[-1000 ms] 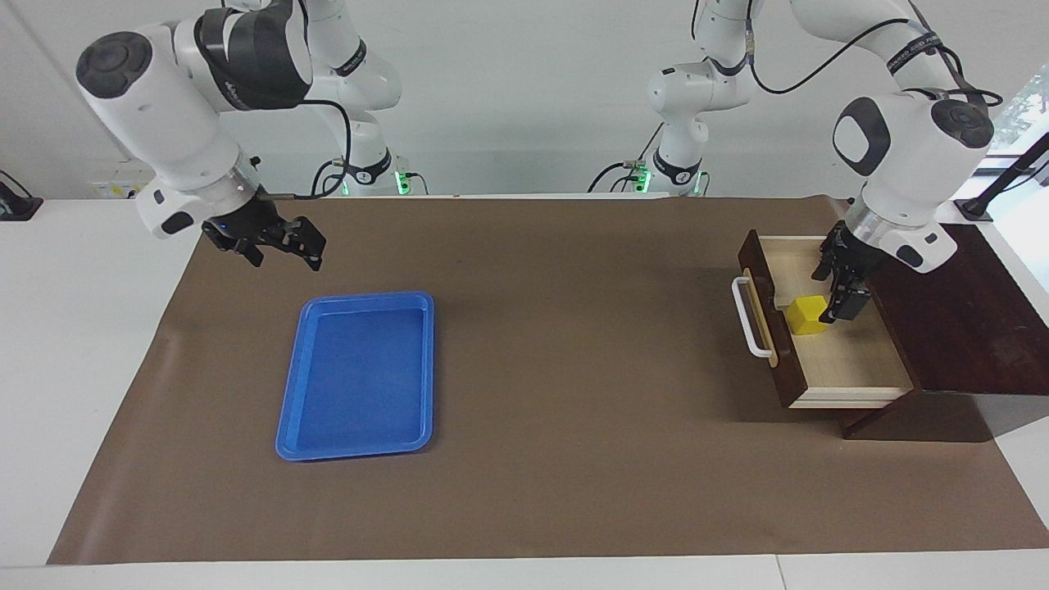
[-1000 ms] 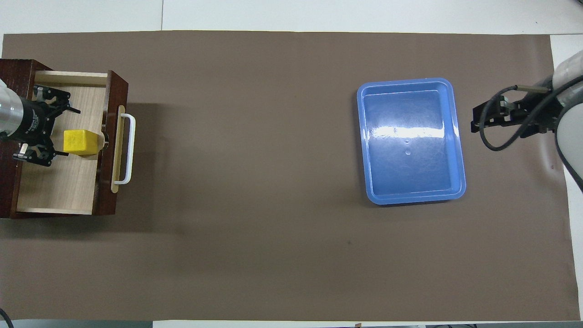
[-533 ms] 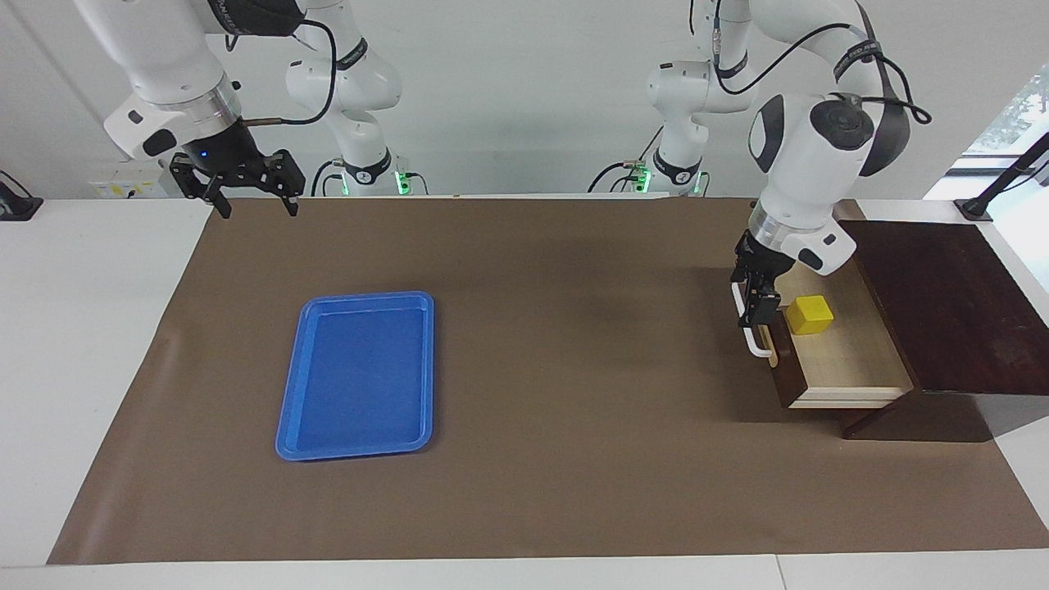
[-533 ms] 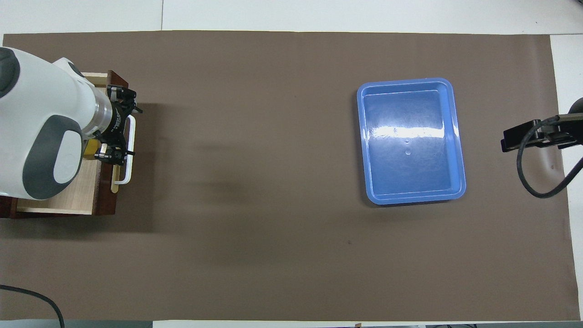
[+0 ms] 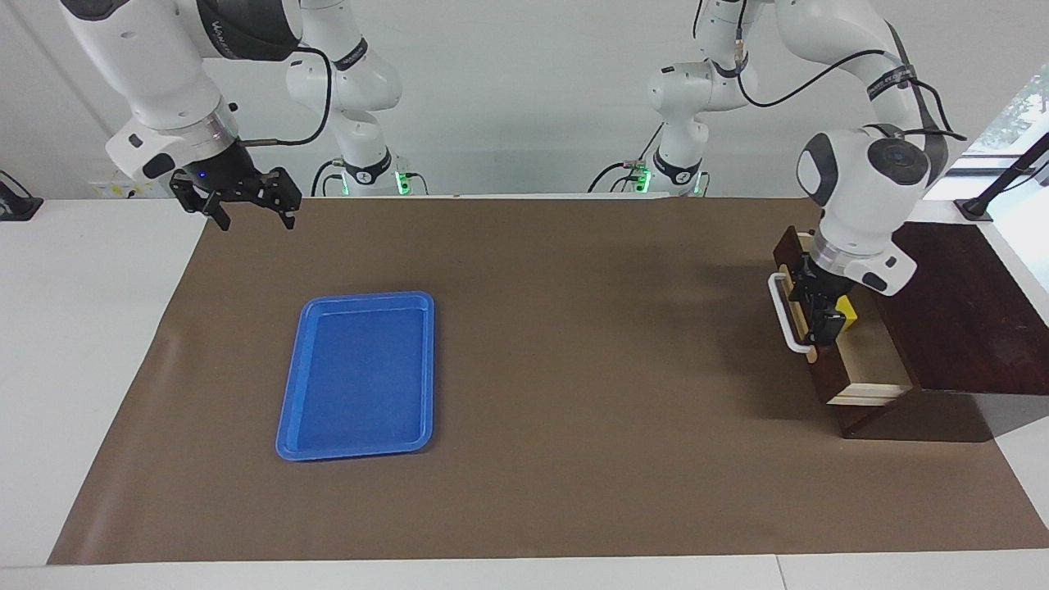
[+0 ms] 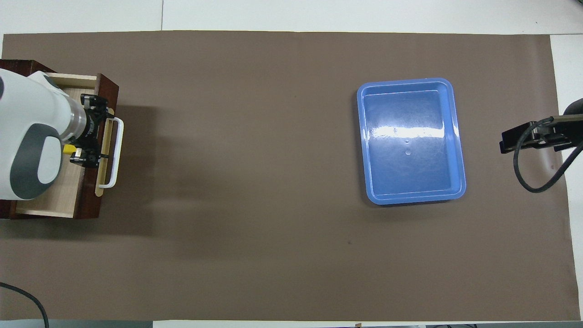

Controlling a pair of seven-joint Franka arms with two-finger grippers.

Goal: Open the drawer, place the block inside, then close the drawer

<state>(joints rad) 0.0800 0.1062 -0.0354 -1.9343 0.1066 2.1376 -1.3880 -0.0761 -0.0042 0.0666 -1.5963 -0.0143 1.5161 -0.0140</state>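
Mat (image 5: pixel 574 459), brown, covers your table. Flat blue plastic tray (image 5: pixel 358 373) lies at 9 o'clock in the facing view. Dark brown wooden drawer (image 5: pixel 828 373) with white bar handle (image 5: pixel 785 315) at 3 o'clock stands part open. Left gripper (image 5: pixel 822 315), fingers apart, is at the drawer face. Right gripper (image 5: pixel 238 201), fingers apart, waits at 10 o'clock. Small yellow cube block (image 5: pixel 847 311) sits inside the drawer.

Open brown mat spans the middle of the table (image 5: pixel 574 492) between the blue tray (image 5: pixel 358 373) and the drawer (image 5: pixel 819 360), leaving wide passage. The left claw (image 5: pixel 815 315) crowds the half-open drawer's mouth, covering most of the yellow block (image 5: pixel 847 312).
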